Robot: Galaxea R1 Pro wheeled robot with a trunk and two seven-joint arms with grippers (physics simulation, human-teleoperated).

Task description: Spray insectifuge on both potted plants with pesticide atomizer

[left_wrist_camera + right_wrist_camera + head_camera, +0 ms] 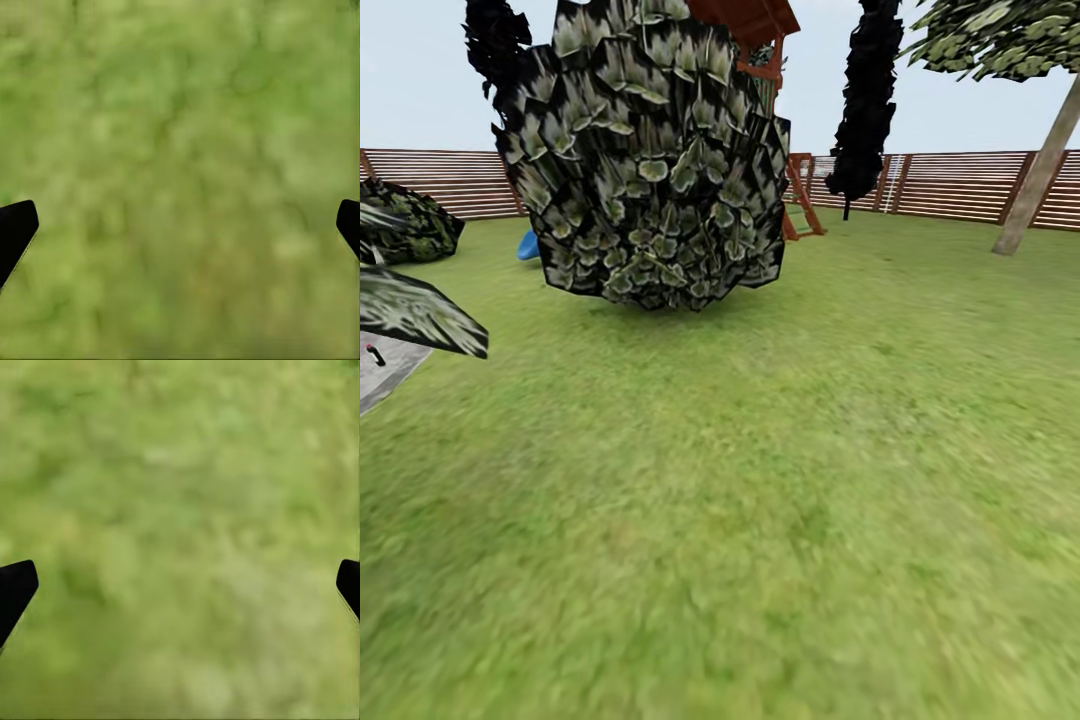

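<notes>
Where the green lawn [780, 520] meets the head view's left edge, a flat grey paved patch [385, 375] shows, and on it lies the pesticide atomizer [375, 354], a tiny dark bottle-like object with a red tip, lying just under a long grey-green speckled leaf [420, 315] that reaches in from the left. Behind that leaf, further back on the grass, sits a low dark mottled shrub [410, 225] close to the brown slatted fence [960, 185]. Moving toward the middle, a large broad-leaved shrub of dark and pale green leaves [650, 160] stands on the lawn, well apart from the atomizer; a small blue object [528, 246] peeks out at its lower left, and a red-brown wooden play tower with a ladder [785, 120] rises behind its right side. Right of that stands a narrow dark tree [865, 100], and at the far right a slanted pale trunk [1040, 170] carries a leafy crown [1000, 35] before the fence. In the left wrist view, the left hand [180, 229] is spread wide, its two black fingertips [15, 229] at opposite edges with only blurred grass [180, 150] between them. In the right wrist view, the right hand [180, 589] is likewise spread wide, one black fingertip [15, 589] at each edge, over blurred green turf [180, 510], holding nothing.
</notes>
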